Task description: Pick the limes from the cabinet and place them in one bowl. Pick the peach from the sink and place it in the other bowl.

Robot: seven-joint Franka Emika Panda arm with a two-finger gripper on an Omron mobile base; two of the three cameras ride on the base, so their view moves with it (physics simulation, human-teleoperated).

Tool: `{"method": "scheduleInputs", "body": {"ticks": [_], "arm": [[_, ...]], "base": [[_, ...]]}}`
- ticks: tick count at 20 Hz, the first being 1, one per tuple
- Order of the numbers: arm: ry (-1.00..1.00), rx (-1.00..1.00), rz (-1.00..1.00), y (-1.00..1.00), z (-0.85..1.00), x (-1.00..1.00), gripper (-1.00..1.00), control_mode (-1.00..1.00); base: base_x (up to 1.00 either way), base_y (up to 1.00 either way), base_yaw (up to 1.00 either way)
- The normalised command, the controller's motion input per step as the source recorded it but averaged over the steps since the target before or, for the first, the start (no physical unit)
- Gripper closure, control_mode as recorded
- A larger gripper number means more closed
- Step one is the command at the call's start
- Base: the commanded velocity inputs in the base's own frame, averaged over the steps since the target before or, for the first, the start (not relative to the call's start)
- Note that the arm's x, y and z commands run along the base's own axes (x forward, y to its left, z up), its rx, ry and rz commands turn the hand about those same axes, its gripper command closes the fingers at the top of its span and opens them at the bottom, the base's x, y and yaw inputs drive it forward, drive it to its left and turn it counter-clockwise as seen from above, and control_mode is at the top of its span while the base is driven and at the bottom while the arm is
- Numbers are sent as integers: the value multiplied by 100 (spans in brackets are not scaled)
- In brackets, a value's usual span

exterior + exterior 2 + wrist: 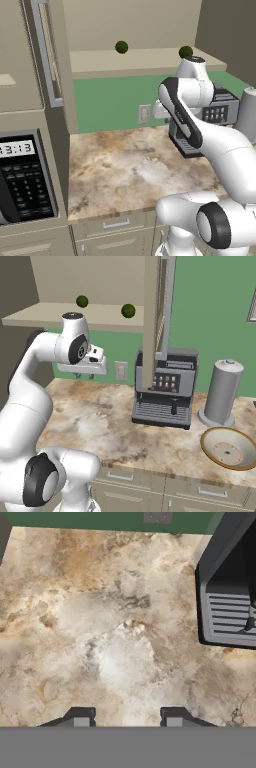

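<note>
Two dark green limes rest apart on the beige shelf of the open cabinet. From the right base they appear as lime and lime. My gripper hangs below the shelf, pointing down over the marbled counter. In the hand view the gripper is open, its fingertips wide apart with only bare counter between them. The shallow tan-rimmed bowl sits on the counter at the far right. The peach, the sink and the other bowl are out of view.
A black coffee machine stands just right of the gripper, under the open cabinet door with its grey bar handle. A grey canister is beside it. A microwave sits at the left. A wall outlet is behind the hand.
</note>
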Motion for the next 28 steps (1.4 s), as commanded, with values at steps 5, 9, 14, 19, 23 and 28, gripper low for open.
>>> {"method": "scheduleInputs", "body": {"ticks": [5,9,14,19,23,28], "arm": [[-17,0,-2,0,13,-15,-100,-100],[-23,-1,-4,0,47,-29,-100,-100],[-15,-5,-9,2,45,-12,-100,-100],[-17,0,-4,-9,48,-4,-100,-100],[-23,2,-9,-14,31,0,-100,-100],[-16,-5,-6,-5,60,2,-100,-100]], "base": [[0,0,0],[0,0,0],[0,0,0],[0,0,0],[0,0,0],[0,0,0]]}}
